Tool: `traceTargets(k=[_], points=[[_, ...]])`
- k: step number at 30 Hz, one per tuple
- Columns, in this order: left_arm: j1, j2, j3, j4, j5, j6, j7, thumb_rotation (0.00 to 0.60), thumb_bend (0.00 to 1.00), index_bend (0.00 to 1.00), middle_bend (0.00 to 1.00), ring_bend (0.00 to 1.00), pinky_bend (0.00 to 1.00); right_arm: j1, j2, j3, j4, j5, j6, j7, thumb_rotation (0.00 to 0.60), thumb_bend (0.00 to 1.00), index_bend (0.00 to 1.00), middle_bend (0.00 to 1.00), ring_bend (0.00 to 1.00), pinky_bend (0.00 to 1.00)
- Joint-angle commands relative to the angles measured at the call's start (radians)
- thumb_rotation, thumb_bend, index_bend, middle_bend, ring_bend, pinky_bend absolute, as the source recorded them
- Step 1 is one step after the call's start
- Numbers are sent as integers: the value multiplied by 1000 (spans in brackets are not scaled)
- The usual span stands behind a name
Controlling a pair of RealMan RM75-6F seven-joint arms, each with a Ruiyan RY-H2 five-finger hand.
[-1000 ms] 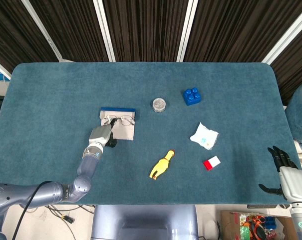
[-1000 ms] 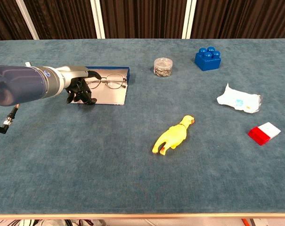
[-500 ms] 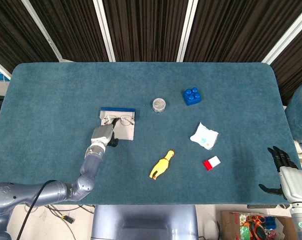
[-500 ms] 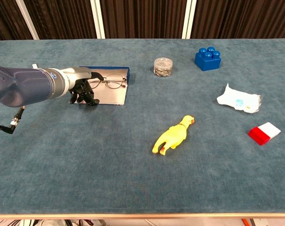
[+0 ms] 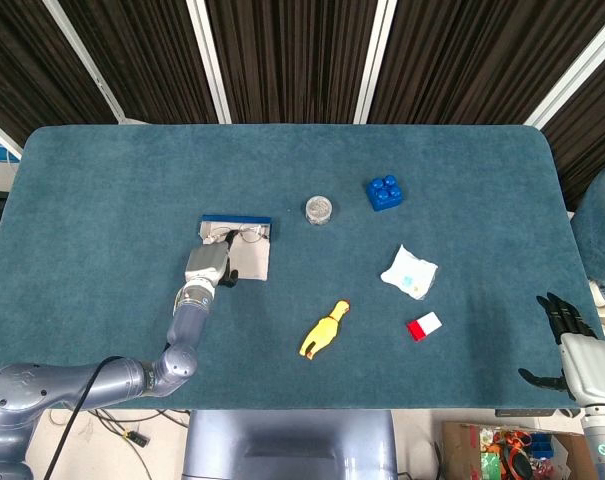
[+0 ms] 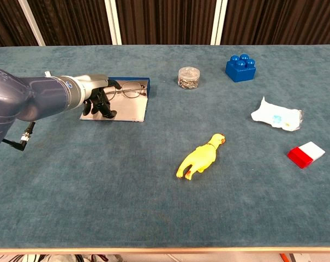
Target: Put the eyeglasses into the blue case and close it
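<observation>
The blue case (image 5: 252,262) (image 6: 129,112) lies open and flat left of the table's centre, grey lining up, with its blue rim on the far side. The thin-framed eyeglasses (image 5: 247,234) (image 6: 131,90) rest on the lining, close against that rim. My left hand (image 5: 207,265) (image 6: 98,100) sits over the case's left part. Its dark fingers are curled and its thumb reaches to the middle of the eyeglasses, which it seems to pinch. My right hand (image 5: 572,345) hangs off the table's near right corner, fingers spread and holding nothing. It shows in the head view only.
A small clear jar (image 5: 319,209) (image 6: 189,76) stands just right of the case. A blue toy block (image 5: 383,192) (image 6: 241,67) is farther right. A yellow rubber chicken (image 5: 324,329) (image 6: 201,156), a white packet (image 5: 410,271) (image 6: 276,115) and a red-and-white block (image 5: 423,326) (image 6: 306,154) lie nearer me.
My left hand has slid away from me across the case, and the eyeglasses have shifted with it toward the blue rim. The right hand has stayed still.
</observation>
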Motion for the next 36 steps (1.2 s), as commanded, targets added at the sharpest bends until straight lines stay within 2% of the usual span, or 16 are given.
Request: traceTargets(k=[1,9,19,25,36], points=[[-7,-11,-4,23,-4,6,12,600,445,0,718,748,747,0,1,0,-1,2,-2,0,600,111,0,0,40,210],[-28,-45,-25,99,-44,-3,53,600,444,0,727,750,747,1,4,1,-5,8,-7,0,600,110,0,0,39,210],[-39,-79,-39,140,-12,6,72,600,444,0,728,750,747,1,4,1,-6,8,-7,2,600,111,0,0,40,210],[-29,-72,-34,105,5,16,86,600,445,0,728,750,747,2,5,1,-7,10,-10,2,600,111,0,0,39,210],[-2,-13,-22,-33,39,91,117,600,444,7,721,749,747,3,7,1,-10,11,-14,6,600,113,0,0,40,210]])
